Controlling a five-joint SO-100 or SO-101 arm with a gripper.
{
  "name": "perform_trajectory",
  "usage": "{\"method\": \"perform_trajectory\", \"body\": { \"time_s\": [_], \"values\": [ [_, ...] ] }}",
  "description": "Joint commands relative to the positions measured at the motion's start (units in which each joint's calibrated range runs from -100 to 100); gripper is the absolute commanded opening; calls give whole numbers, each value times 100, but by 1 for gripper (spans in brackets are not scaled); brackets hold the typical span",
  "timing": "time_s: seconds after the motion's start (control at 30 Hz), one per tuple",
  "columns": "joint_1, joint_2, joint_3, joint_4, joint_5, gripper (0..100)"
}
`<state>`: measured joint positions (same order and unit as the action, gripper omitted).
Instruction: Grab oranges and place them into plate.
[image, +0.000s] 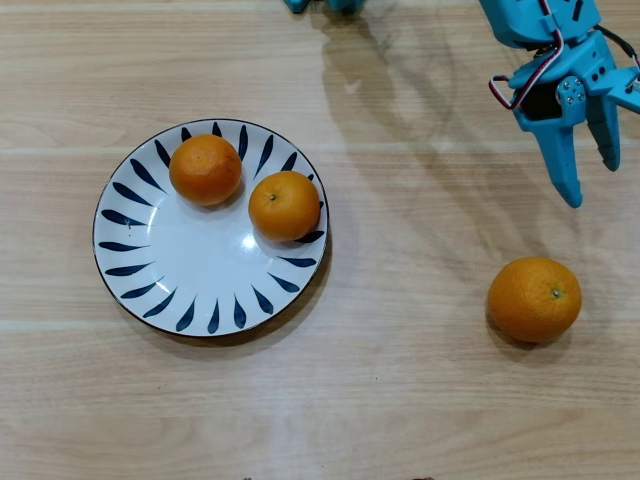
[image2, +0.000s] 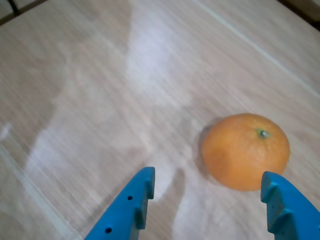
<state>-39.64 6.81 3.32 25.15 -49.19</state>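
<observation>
Two oranges (image: 205, 169) (image: 285, 205) lie in the upper part of the white plate (image: 170, 270) with dark blue leaf strokes, left of centre in the overhead view. A larger orange (image: 534, 299) (image2: 245, 150) rests alone on the wood table at the right. My blue gripper (image: 591, 184) (image2: 207, 190) hovers above and behind that orange, open, with nothing between its fingers. In the wrist view the orange sits just beyond the fingertips, nearer the right finger (image2: 280, 205).
A light wood table (image: 400, 400) fills both views. The arm's blue base (image: 325, 5) shows at the top edge of the overhead view. The plate's lower half holds no fruit.
</observation>
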Motion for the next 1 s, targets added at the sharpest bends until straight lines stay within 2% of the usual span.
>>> {"method": "perform_trajectory", "body": {
  "time_s": [0.0,0.1,0.17,0.33,0.47,0.57,0.97],
  "values": [
    [52,-22,-273,16,0,26],
    [4,3,-273,-44,-57,34],
    [-36,3,-273,-53,-282,38],
    [20,358,-337,-268,-381,38],
    [141,1035,-282,-1677,-381,37],
    [190,1491,-346,-2244,-381,36],
    [641,1643,-346,-2270,-78,37]
  ]
}}
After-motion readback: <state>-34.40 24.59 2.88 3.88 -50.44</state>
